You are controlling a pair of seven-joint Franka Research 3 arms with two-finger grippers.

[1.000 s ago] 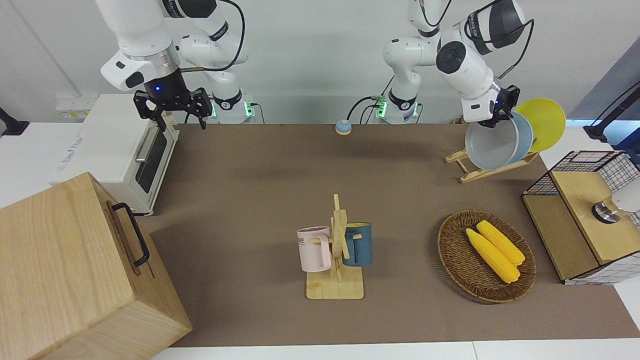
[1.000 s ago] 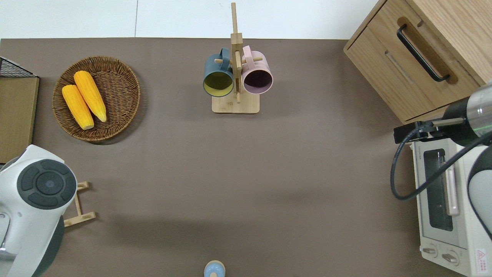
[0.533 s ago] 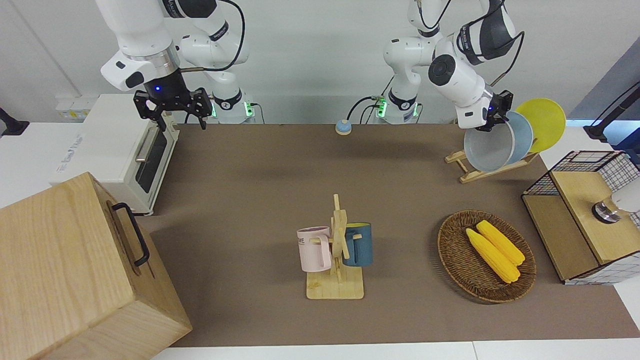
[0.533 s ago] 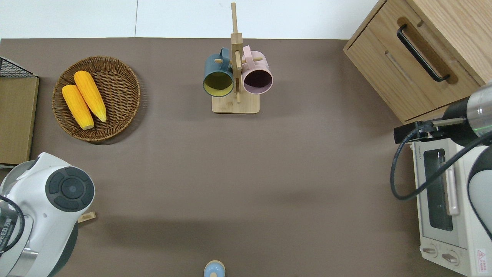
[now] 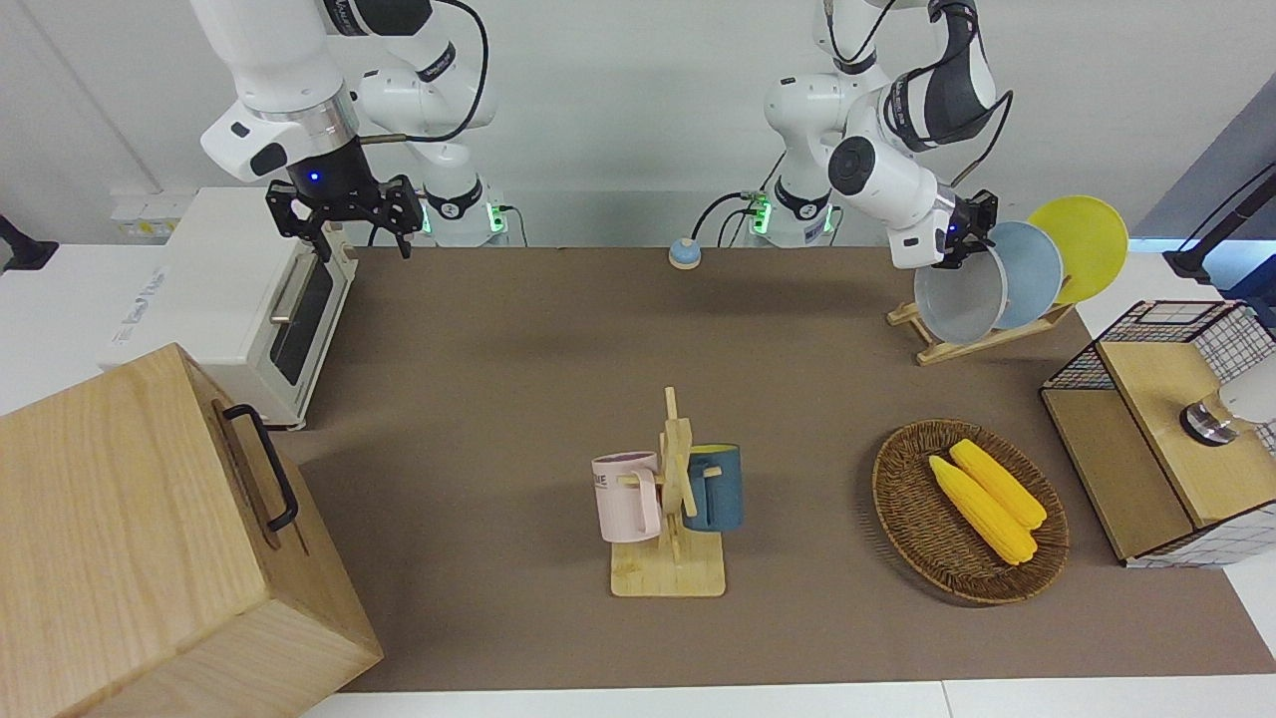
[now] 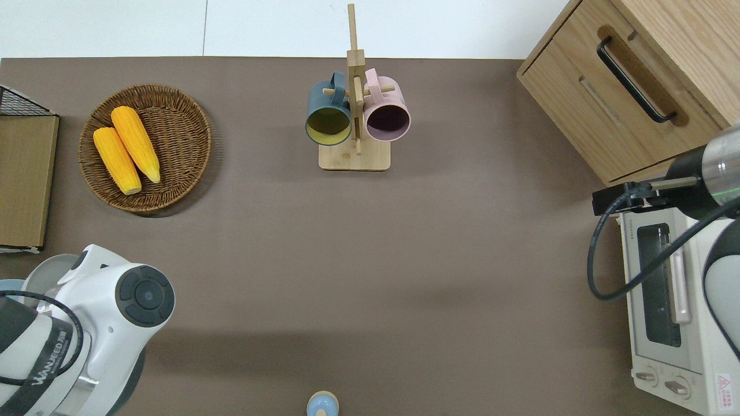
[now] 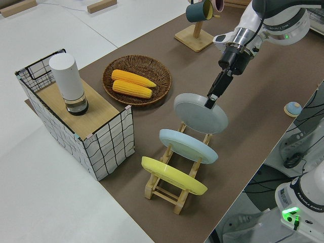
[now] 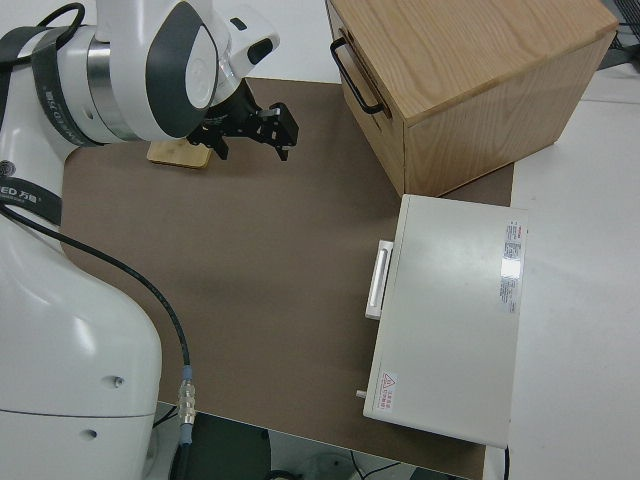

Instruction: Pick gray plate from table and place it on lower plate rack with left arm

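The gray plate (image 5: 959, 299) (image 7: 200, 112) stands tilted at the low end of the lower plate rack (image 5: 954, 346) (image 7: 163, 188), beside a light-blue plate (image 5: 1037, 267) and a yellow plate (image 5: 1085, 242) that lean in the higher slots. My left gripper (image 5: 972, 242) (image 7: 210, 99) is shut on the gray plate's upper rim. Whether the plate's lower edge rests in a slot is hidden. The rack sits on the table (image 5: 518, 349) at the left arm's end, close to the robots. In the overhead view the left arm covers the rack. My right gripper (image 5: 344, 214) (image 8: 250, 133) is parked and open.
A wicker basket (image 5: 902, 519) with two corn cobs lies farther from the robots than the rack. A wire crate (image 5: 1156, 329) stands at the table's end. A mug stand (image 5: 670, 573) with two mugs is mid-table. A toaster oven (image 5: 199, 289) and a wooden cabinet (image 5: 130, 538) fill the right arm's end.
The left arm has carried the gray plate down and toward the table's middle, from overlapping the light-blue plate to the rack's low end. The right arm has not moved.
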